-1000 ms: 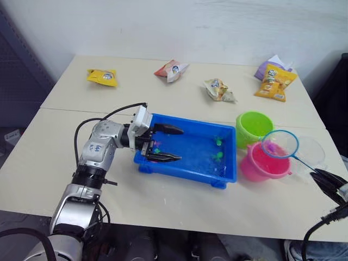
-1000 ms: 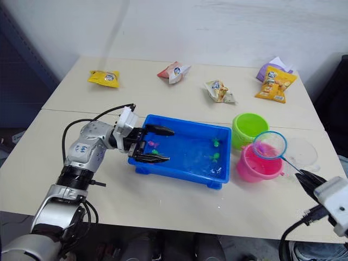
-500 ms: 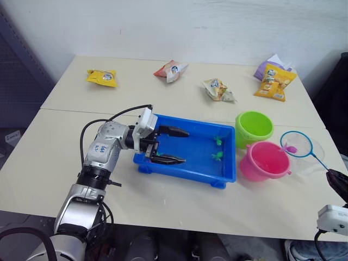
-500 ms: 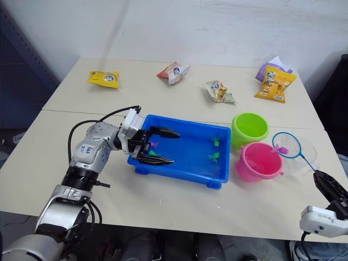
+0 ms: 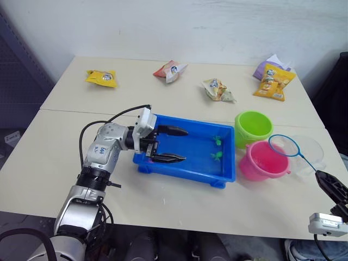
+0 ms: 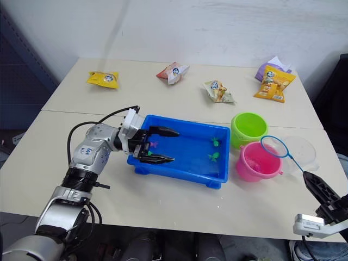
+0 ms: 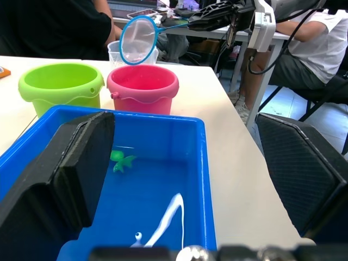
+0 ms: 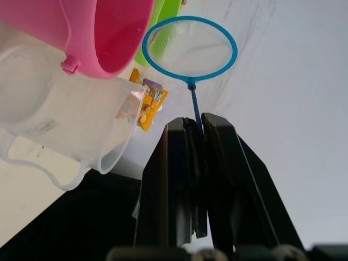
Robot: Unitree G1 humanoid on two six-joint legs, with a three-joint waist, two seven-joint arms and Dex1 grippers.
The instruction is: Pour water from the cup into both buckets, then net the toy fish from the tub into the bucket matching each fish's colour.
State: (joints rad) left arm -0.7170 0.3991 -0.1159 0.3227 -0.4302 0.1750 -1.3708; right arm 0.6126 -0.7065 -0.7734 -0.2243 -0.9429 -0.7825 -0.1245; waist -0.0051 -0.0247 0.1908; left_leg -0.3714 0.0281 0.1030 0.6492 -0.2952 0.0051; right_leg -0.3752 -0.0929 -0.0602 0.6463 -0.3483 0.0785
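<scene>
The blue tub lies mid-table, with two green toy fish near its right end and small fish by its left end. My left gripper is open at that left end, both fingers well above the tub. To the right stand the lime green bucket and the pink bucket, with the clear cup beside the pink one. My right gripper is shut on the net's thin handle. The blue-rimmed net hovers between pink bucket and cup, its mesh empty.
Snack packets lie along the far side of the table: a yellow one, a red-white one, a pale one, and purple and yellow ones. A seated person shows beyond the table in the left wrist view.
The net swung right over the cup with a pink fish in it, then back left toward the pink bucket; the fish is no longer in the mesh. The left gripper shifted slightly right.
</scene>
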